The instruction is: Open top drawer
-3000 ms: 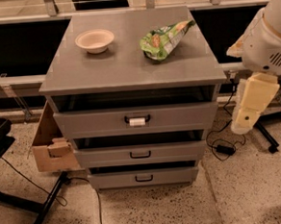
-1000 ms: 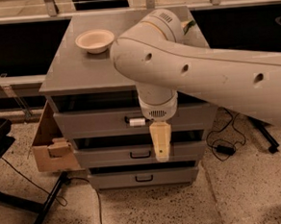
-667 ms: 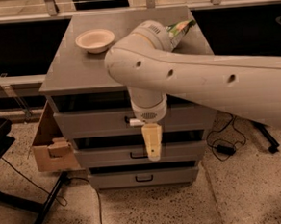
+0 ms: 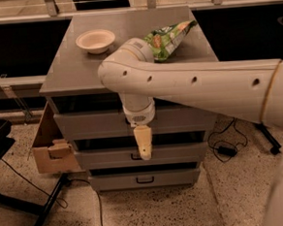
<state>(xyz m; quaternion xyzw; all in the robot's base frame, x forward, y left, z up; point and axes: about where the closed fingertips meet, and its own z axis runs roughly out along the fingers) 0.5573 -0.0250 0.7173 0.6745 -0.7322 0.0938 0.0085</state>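
Observation:
The top drawer [image 4: 89,126] is the tall grey front just under the cabinet top. Its black handle and white tag are hidden behind my arm. My gripper [image 4: 145,152] hangs pointing down in front of the middle of that drawer front, its cream tip reaching over the gap to the middle drawer [image 4: 106,158]. My big white arm [image 4: 203,88] sweeps in from the right across the cabinet's front. The drawer front looks in line with the cabinet; no interior shows.
On the cabinet top [image 4: 75,71] sit a cream bowl [image 4: 95,40] and a green chip bag [image 4: 168,39]. The bottom drawer [image 4: 146,179] shows a plain black handle. A cardboard box [image 4: 51,145] stands at the cabinet's left, cables [image 4: 224,148] lie at the right, black stand legs [image 4: 37,214] at front left.
My arm swung in from the right to the front of the cabinet. Over the last second the gripper shifted slightly left and now covers the top drawer's handle.

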